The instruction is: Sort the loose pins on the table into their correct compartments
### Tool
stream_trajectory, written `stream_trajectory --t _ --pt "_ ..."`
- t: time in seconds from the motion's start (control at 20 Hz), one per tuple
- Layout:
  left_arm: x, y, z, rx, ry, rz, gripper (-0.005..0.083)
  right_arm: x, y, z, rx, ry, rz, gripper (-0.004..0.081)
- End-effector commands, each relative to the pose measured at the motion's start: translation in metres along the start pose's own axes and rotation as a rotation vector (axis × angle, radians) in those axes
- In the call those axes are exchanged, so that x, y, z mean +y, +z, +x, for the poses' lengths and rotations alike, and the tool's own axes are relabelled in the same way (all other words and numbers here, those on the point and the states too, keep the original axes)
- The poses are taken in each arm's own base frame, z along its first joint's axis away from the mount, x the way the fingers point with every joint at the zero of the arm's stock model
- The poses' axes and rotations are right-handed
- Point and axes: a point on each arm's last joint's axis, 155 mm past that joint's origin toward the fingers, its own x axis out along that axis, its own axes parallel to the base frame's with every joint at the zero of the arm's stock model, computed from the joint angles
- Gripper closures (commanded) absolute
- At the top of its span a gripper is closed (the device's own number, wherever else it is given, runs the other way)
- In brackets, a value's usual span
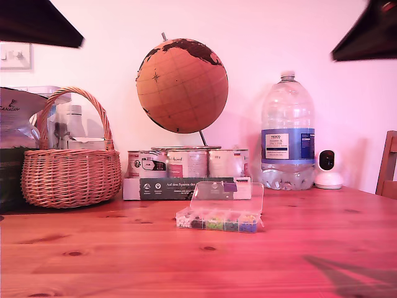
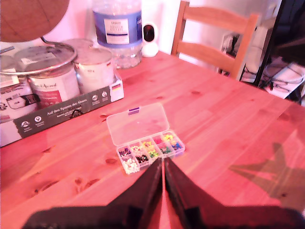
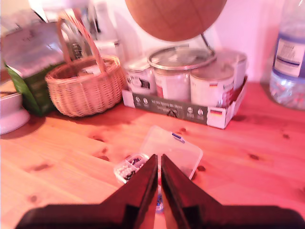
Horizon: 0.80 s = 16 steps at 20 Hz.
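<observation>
The clear organiser box (image 1: 217, 221) sits on the reddish wooden table (image 1: 93, 261) at mid-table, lid (image 1: 227, 197) tipped open behind its row of coloured cells. My first gripper (image 2: 163, 164) hovers shut and empty just short of the box (image 2: 150, 150). My second gripper (image 3: 158, 160) is also shut and empty, and its fingers cover part of the box (image 3: 128, 168) and lid (image 3: 171, 149). No loose white or teal pin can be made out in any view. Dark arm parts (image 1: 37, 25) show in the exterior view's upper corners.
Behind the box stands a cardboard tray of tins (image 1: 186, 180) under a globe (image 1: 182, 85). At the exterior view's left is a wicker basket (image 1: 71, 171). A water bottle (image 1: 287, 133), a white camera (image 1: 327, 169) and a chair (image 1: 388, 164) are at its right.
</observation>
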Motion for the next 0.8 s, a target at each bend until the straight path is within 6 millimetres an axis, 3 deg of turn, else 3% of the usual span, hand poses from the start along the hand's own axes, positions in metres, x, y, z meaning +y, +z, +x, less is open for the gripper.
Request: stream_trajectory --t 0.0,0.1,0.25,0.75 --pt "-0.004 -0.007 -0.005 0.006 -0.008 -0.005 0.0797 0.002 0.001 -0.008 -0.020 0.006 -0.031 0.0783" --pt "-0.008 -0.012 -0.012 0.023 -0.017 -0.005 0.0797 0.005 0.009 -0.019 -0.052 0.013 -0.051 0.0783" --pt "-0.010 -0.030 -0.016 0.092 -0.023 -0.025 0.0797 0.006 0.003 -0.029 -0.028 0.014 -0.047 0.0782" --pt "-0.009 -0.066 -0.022 0.238 -0.014 -0.062 0.0797 0.003 -0.063 -0.036 0.234 0.007 -0.031 0.0782"
